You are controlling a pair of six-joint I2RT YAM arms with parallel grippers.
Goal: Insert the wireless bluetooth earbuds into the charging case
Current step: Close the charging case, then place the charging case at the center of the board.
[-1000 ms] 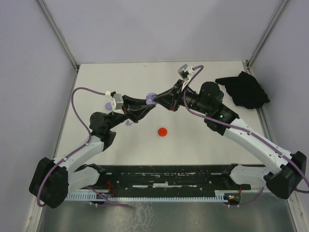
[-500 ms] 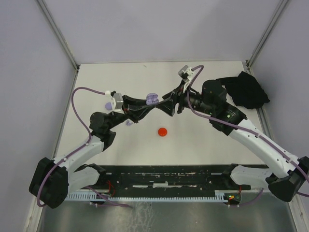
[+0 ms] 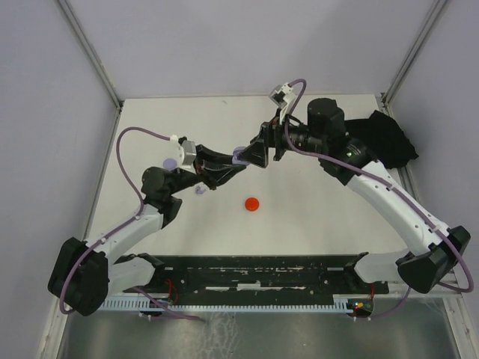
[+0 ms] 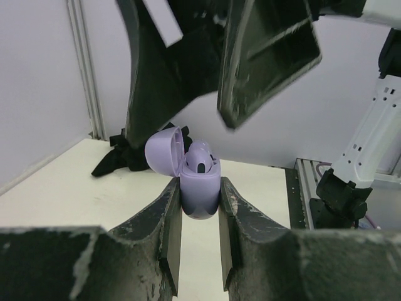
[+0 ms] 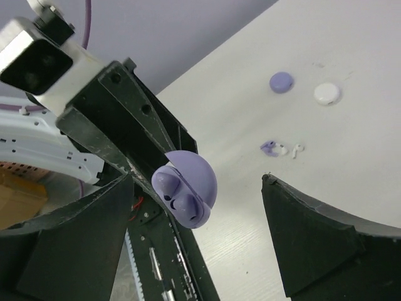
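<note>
The left jaws are clamped on the lower half of a lilac charging case [image 4: 200, 188], holding it up off the tabletop [image 3: 314, 217] with its lid swung open to the side. Two lilac earbuds [image 5: 177, 193] sit in the case's wells. The right jaws stand wide apart, one finger on either side of the case and clear of it, gripping nothing. On the tabletop below lie a few loose earbuds [image 5: 280, 149], lilac and whitish, close together, with a lilac disc [image 5: 281, 81] and a white disc [image 5: 327, 93] beyond them. A red disc [image 3: 252, 203] lies nearer the arm bases, and a black cloth [image 3: 382, 138] sits at the right edge.
</note>
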